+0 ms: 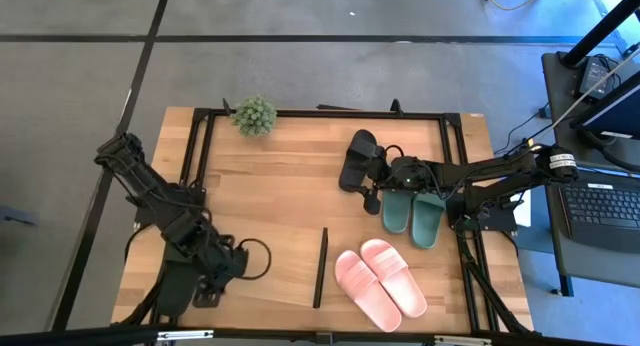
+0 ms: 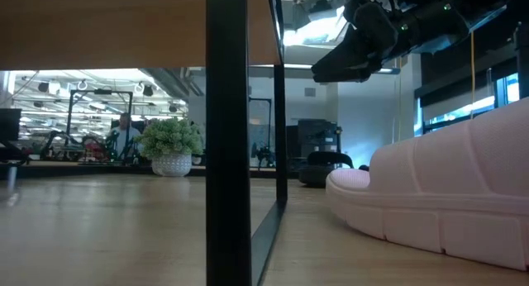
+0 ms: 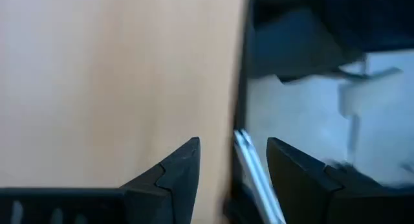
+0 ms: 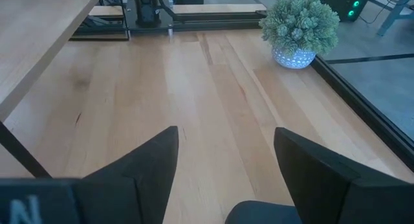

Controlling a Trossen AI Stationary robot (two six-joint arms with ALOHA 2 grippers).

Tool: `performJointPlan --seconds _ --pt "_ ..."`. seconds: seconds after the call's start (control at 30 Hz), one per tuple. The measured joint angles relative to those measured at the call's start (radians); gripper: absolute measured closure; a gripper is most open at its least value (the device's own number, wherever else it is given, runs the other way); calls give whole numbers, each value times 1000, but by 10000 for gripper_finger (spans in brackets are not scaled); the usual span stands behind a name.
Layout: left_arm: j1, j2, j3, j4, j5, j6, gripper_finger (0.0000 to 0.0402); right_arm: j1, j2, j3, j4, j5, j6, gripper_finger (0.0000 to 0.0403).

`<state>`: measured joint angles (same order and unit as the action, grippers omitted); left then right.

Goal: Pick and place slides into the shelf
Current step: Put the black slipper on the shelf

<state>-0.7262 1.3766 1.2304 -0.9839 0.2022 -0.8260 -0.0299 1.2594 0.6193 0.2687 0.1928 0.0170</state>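
My right gripper (image 1: 378, 178) hovers over the table's far right part and is part open above one black slide (image 2: 351, 59). The other black slide (image 1: 362, 146) lies on the shelf. The dark green pair (image 1: 415, 216) and the light pink pair (image 1: 380, 278) lie sole-down near the right edge. The shelf (image 1: 260, 271) stands at the near left, with its black divider (image 1: 320, 268). My left gripper (image 3: 233, 179) is open and moves over the shelf's edge. My right gripper holds nothing yet. Only a rounded dark edge of the slide (image 4: 262, 213) shows between the fingers (image 4: 152, 166). The slide lies flat on the table.
A small potted plant (image 1: 254, 114) stands at the table's far edge. The black metal frame (image 1: 460, 176) runs around the table. Bare wood (image 4: 213, 101) lies between my right gripper and the shelf. A laptop (image 1: 600, 206) sits beyond the right edge.
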Motion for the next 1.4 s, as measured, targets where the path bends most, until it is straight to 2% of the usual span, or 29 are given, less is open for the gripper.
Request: performJointPlan --seconds 0.2,0.37,0.43,0.53,0.77,0.93,1.07,1.2,1.4 --pt "145 0 0 -1 -237 162 233 0 0 0 -2 0 2 147" --pt "275 0 0 0 -465 363 233 -2 0 0 -12 20 -3 147" --pt "330 -2 0 9 -508 433 233 -2 0 0 -19 61 -3 147" --pt "423 -24 0 59 -516 523 233 -2 0 0 -26 113 -3 147" --pt "654 -124 -7 191 -437 738 233 -2 0 0 -39 195 -29 147" --pt "798 -183 -66 349 -269 870 233 -31 0 0 -106 309 -12 147" --pt "878 -220 -138 471 -194 930 233 -84 0 0 -152 310 41 147" --pt "934 -244 -237 599 -126 974 233 -143 0 3 -186 266 57 147" --pt "1012 -281 -418 841 21 986 233 -200 31 104 -375 243 58 147"
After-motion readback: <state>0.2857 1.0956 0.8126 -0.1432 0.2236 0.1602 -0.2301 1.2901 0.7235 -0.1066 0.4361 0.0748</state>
